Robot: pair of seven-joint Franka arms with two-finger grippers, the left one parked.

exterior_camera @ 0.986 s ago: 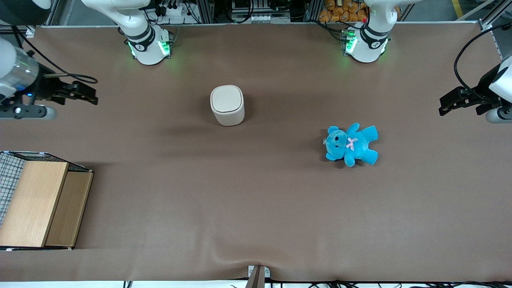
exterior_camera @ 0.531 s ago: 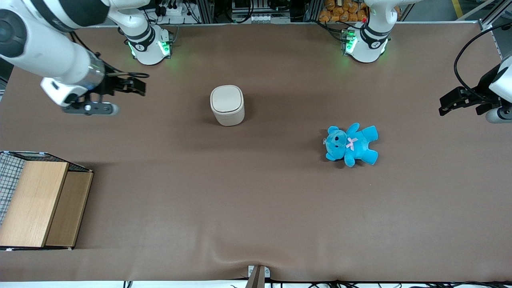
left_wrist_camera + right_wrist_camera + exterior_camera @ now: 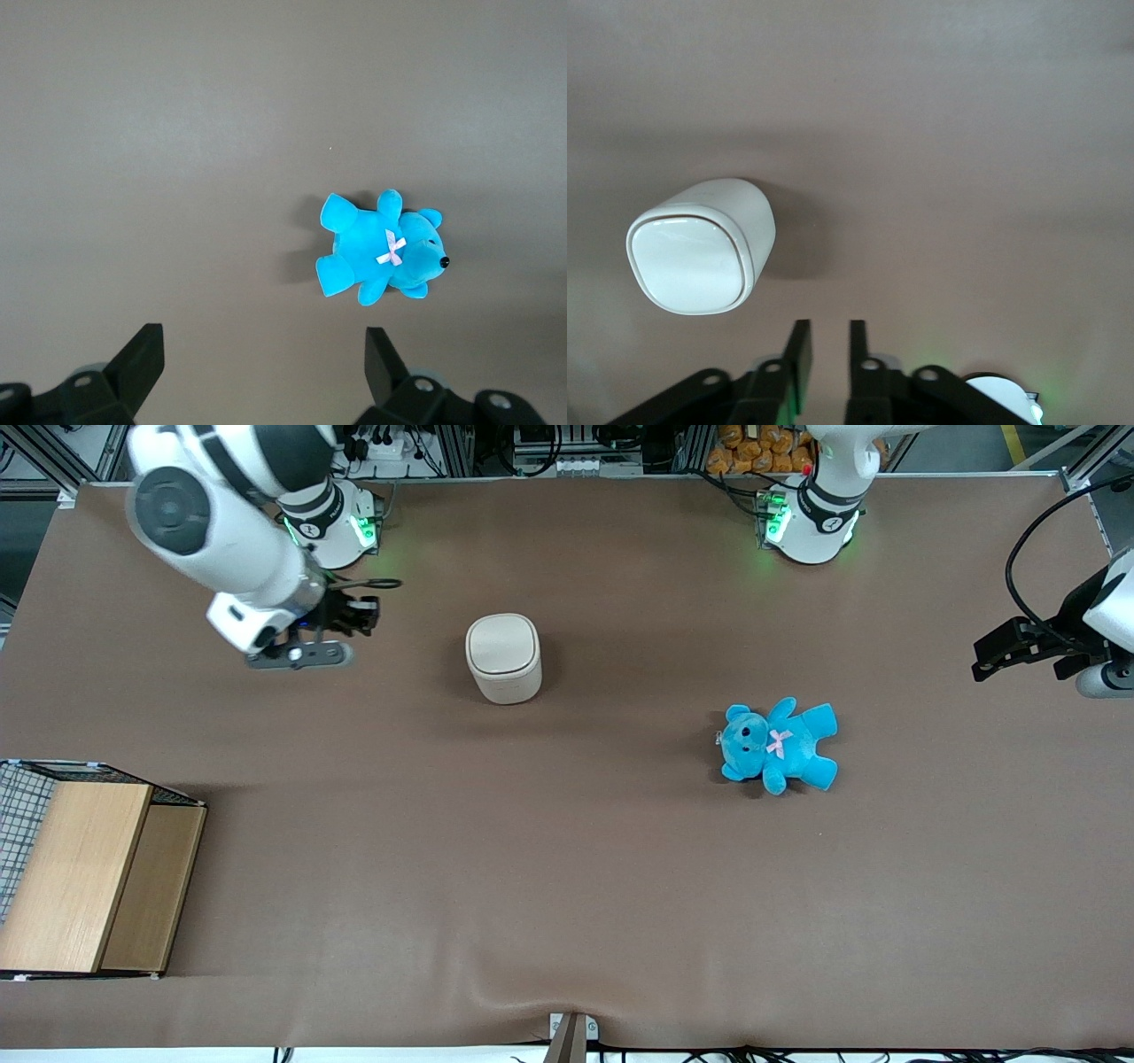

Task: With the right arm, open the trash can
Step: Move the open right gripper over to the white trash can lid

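Observation:
The cream-white trash can [image 3: 503,657] stands upright near the table's middle, its flat lid down. My right arm reaches in from the working arm's end of the table. Its black gripper [image 3: 370,613] hangs above the table beside the can, a short way from it toward the working arm's end, touching nothing. In the right wrist view the can [image 3: 700,248] shows ahead of the gripper [image 3: 827,328]. The two fingers stand nearly together with a narrow gap and hold nothing.
A blue teddy [image 3: 780,744] lies on the brown table cover toward the parked arm's end, also in the left wrist view [image 3: 381,252]. A wooden box with wire mesh [image 3: 89,868] stands at the working arm's end, nearer the front camera. The arm bases [image 3: 332,522] stand along the table's edge farthest from the camera.
My right arm has swung in from the table's end toward the trash can, the gripper now much closer to it. The can and teddy have not moved.

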